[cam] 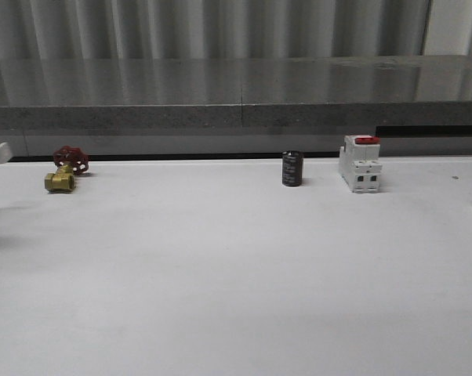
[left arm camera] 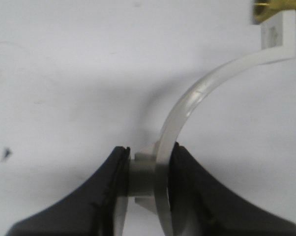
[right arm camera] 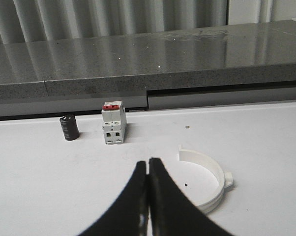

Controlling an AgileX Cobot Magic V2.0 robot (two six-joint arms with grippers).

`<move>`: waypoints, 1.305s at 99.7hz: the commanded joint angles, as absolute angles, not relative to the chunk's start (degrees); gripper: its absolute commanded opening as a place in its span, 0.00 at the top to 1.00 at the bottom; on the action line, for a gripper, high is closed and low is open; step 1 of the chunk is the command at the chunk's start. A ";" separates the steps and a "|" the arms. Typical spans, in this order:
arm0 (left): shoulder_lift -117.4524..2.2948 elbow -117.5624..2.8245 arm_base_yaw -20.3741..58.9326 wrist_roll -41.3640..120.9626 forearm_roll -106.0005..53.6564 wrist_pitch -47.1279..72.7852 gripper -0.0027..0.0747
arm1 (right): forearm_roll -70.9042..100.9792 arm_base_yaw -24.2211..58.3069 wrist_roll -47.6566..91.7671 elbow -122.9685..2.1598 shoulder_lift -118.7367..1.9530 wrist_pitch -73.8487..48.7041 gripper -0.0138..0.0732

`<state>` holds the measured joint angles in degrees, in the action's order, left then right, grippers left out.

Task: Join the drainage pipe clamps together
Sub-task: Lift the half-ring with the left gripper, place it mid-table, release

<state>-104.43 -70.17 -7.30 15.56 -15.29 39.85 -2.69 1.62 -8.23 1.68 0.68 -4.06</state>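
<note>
Left gripper point(left arm camera: 145, 179) clamped on one white half-ring clamp point(left arm camera: 197, 103), dark fingers point(left arm camera: 103, 196) pinching the mid-arc tab at lower centre of the left wrist view, arc sweeping up to a square end tab at upper right, just beside a sliver of brass at the top right corner. Possibly the same clamp as a small white shape at the far left edge of the front view, hard to tell. Right gripper point(right arm camera: 148, 196) closed, fingertips pressed together with nothing between them, at lower centre of the right wrist view. Second half-ring clamp point(right arm camera: 209, 179) lying flat on the white table point(right arm camera: 266, 147), just right of those fingertips, apart from them, open side toward the left of the frame, small tab on its right edge. In the front view: brass valve point(cam: 59, 182) with red handwheel point(cam: 70, 159) at middle left, black cylinder point(cam: 292, 168) upright right of centre, white red-topped breaker point(cam: 360, 164) near it further right, all along the table's far edge below the grey ledge point(cam: 236, 94).
</note>
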 commanded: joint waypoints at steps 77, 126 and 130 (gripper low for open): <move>-109.12 -73.14 26.47 -15.92 -5.88 31.44 0.77 | -3.44 1.53 -7.97 0.54 1.72 0.49 0.92; -111.34 -73.68 26.58 -16.18 -5.88 30.95 0.77 | -3.44 1.53 -7.97 0.54 1.72 0.55 0.92; -111.44 -73.68 26.58 -16.18 -5.88 30.95 0.77 | -3.44 1.53 -7.97 0.54 1.72 0.55 0.92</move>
